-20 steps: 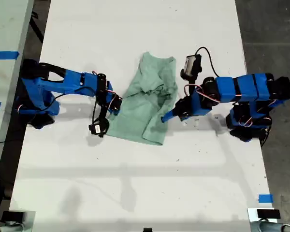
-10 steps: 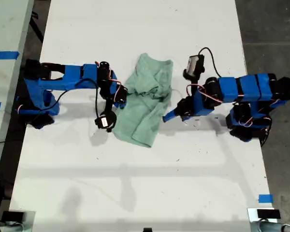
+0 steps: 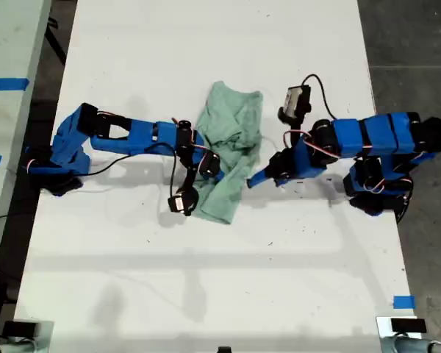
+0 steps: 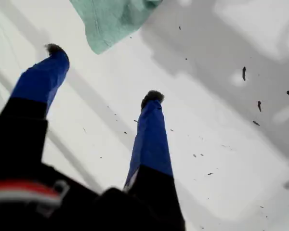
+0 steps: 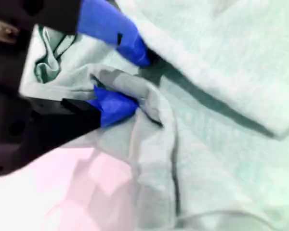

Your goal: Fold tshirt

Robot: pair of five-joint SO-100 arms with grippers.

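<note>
The pale mint-green tshirt lies bunched and partly doubled over at the middle of the white table. My second gripper reaches in from the exterior view's left and is shut on a fold of the tshirt, with cloth pinched between its blue fingers. My first gripper comes from the exterior view's right, low over bare table just beside the shirt's edge. It stands open and holds nothing; a corner of the tshirt lies just beyond its fingertips.
Both arm bases sit at the table's side edges in the exterior view. Blue tape marks the near corner at the exterior view's right. Another surface with blue tape lies off the exterior view's left. Dark specks dot the tabletop.
My second gripper has travelled toward the exterior view's right with the shirt's edge, doubling the cloth over and narrowing it. My first gripper has hardly moved.
</note>
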